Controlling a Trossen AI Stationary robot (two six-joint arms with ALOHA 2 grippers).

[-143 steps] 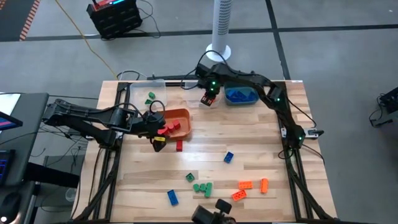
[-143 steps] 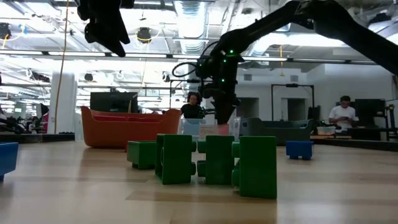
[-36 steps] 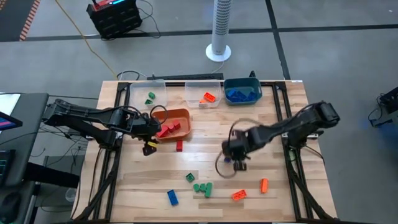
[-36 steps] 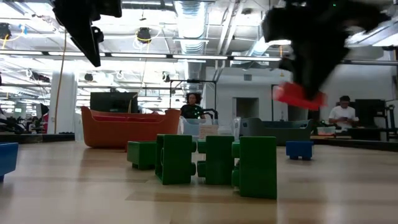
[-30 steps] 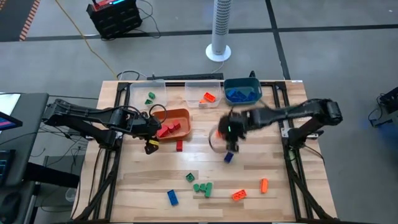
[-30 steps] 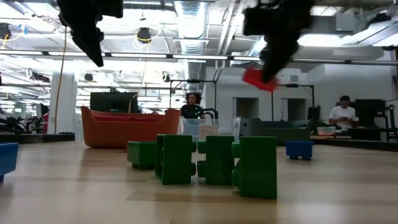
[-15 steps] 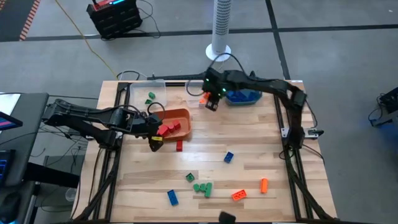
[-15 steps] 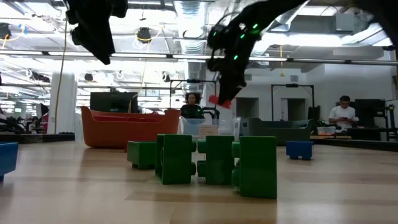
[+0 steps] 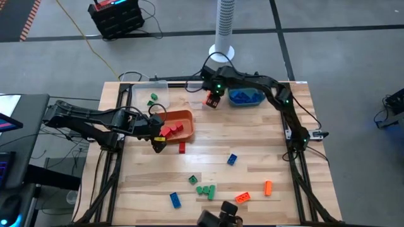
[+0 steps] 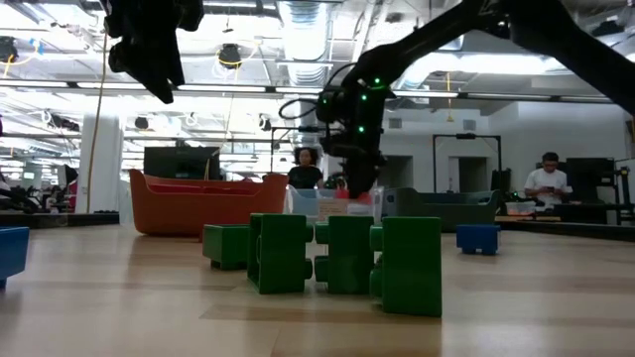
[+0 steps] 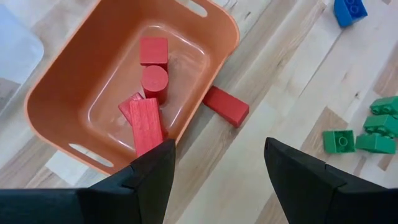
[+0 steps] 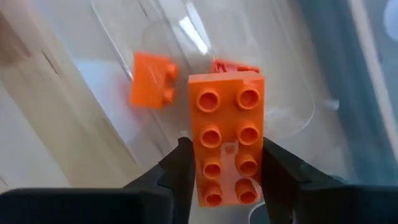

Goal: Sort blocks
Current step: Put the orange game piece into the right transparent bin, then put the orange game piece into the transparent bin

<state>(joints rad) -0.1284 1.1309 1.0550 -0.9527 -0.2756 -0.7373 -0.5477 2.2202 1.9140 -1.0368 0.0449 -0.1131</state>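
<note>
My right gripper is shut on an orange two-by-four studded brick above the middle clear bin, which holds other orange bricks. In the low view this gripper hangs just over the bins. My left gripper is open and empty beside the near edge of the orange bin, which holds red blocks. A red brick lies flat on the table next to that bin. Blue, green and orange bricks lie loose on the near half of the table. My right gripper pinches the orange brick's two long sides between its two fingers, on the half nearer the wrist. The studded face is turned toward the wrist camera. The brick is lifted clear, above the clear bin.
A teal bin with blue bricks stands right of the middle bin. A clear bin with a green brick stands at the far left. A dark object sits at the near edge. Green bricks fill the low view's foreground.
My right gripper has carried the orange brick from the middle of the table toward the far edge and somewhat left, and now hangs lower over the middle clear bin. The brick stays in its hold.
</note>
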